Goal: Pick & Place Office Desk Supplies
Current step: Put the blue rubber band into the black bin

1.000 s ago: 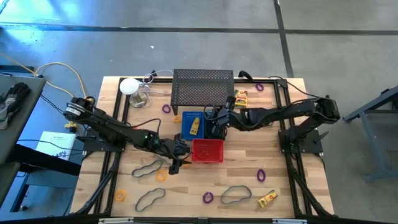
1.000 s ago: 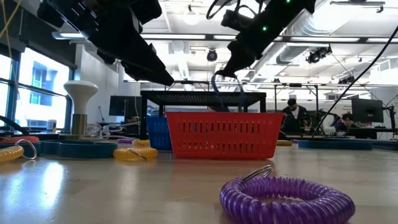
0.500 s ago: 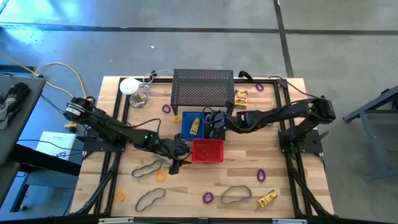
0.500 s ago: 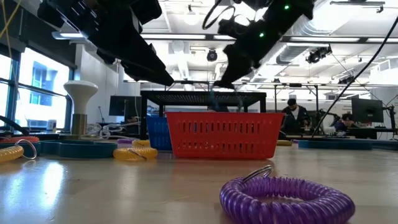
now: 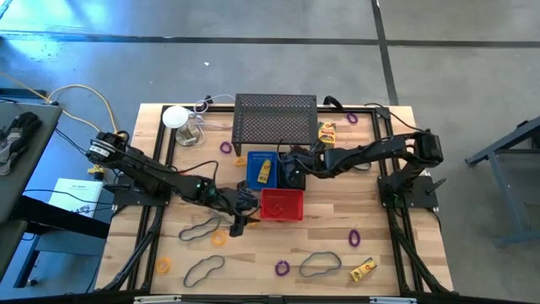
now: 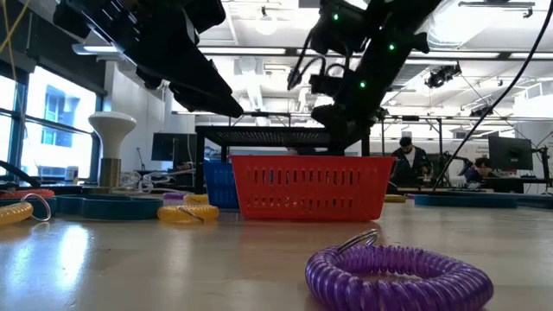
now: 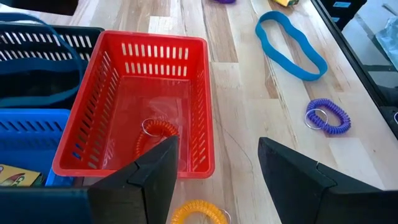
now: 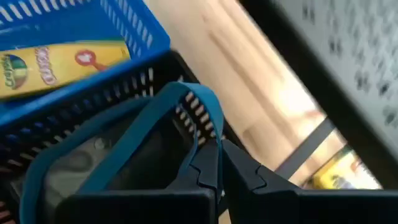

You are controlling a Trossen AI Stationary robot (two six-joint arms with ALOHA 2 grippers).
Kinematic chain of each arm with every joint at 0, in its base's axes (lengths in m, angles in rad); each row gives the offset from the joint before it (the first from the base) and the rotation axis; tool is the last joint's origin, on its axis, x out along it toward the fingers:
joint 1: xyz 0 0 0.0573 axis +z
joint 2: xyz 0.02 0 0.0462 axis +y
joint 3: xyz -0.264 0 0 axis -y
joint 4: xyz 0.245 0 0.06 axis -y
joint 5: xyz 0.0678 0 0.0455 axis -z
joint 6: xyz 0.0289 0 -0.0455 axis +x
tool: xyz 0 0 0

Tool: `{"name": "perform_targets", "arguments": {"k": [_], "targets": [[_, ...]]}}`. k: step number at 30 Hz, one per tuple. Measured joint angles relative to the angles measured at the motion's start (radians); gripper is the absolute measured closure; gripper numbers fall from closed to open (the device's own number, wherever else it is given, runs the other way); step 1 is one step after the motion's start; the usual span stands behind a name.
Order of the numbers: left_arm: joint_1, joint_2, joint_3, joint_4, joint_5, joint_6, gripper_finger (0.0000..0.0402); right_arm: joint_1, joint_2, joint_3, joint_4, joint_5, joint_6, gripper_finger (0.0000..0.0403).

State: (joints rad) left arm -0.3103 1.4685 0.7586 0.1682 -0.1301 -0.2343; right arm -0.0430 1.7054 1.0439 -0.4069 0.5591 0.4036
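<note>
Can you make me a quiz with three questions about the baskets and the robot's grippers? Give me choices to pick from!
1. Where is the yellow box?
A. in the blue bin
B. in the red bin
C. on the rack

2. What colour is the ring in the red bin?
A. purple
B. orange
C. green

3. What is the right gripper doing?
A. wide open
B. holding a yellow box
C. shut on the blue cord

Answers: 1 A, the box lies inside blue walls. 2 B, an orange coil sits on the red floor. 3 C, the fingers pinch the loop over the black bin.
</note>
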Motion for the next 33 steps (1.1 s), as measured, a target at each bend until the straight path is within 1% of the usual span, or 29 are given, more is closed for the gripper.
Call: {"name": "perform_targets", "arguments": {"k": [3, 7, 12, 17, 20, 23, 26, 29, 33], "targets": [[0.000, 0.000, 0.000, 0.000, -0.002, -0.001, 0.0186, -0.017, 0.000, 0.000, -0.006, -0.092, 0.064, 0.0400], [0.000, 0.000, 0.000, 0.001, -0.002, -0.002, 0.0186, -0.026, 0.000, 0.000, 0.012, -0.206, 0.093, 0.0400], [0.000, 0.000, 0.000, 0.005, -0.002, -0.002, 0.0186, -0.030, 0.000, 0.000, 0.017, -0.250, 0.136, 0.0400], [0.000, 0.000, 0.000, 0.004, -0.001, -0.002, 0.0186, -0.054, 0.025, 0.000, 0.002, -0.341, 0.170, 0.0400], [0.000, 0.000, 0.000, 0.005, -0.001, -0.002, 0.0186, -0.066, 0.062, 0.002, 0.037, -0.347, 0.133, 0.0400], [0.000, 0.000, 0.000, 0.005, -0.001, -0.002, 0.0186, -0.083, 0.076, -0.002, 0.035, -0.354, 0.119, 0.0400], [0.000, 0.000, 0.000, 0.004, -0.001, 0.001, 0.0186, -0.085, 0.093, 0.003, 0.077, -0.352, 0.111, 0.0390], [0.002, 0.000, 0.000, 0.004, -0.001, 0.001, 0.0186, -0.081, 0.093, -0.001, 0.073, -0.353, 0.068, 0.0366], [0.002, 0.000, 0.000, 0.001, -0.001, 0.001, 0.0186, -0.062, 0.086, 0.000, 0.074, -0.353, 0.017, 0.0315]]}}
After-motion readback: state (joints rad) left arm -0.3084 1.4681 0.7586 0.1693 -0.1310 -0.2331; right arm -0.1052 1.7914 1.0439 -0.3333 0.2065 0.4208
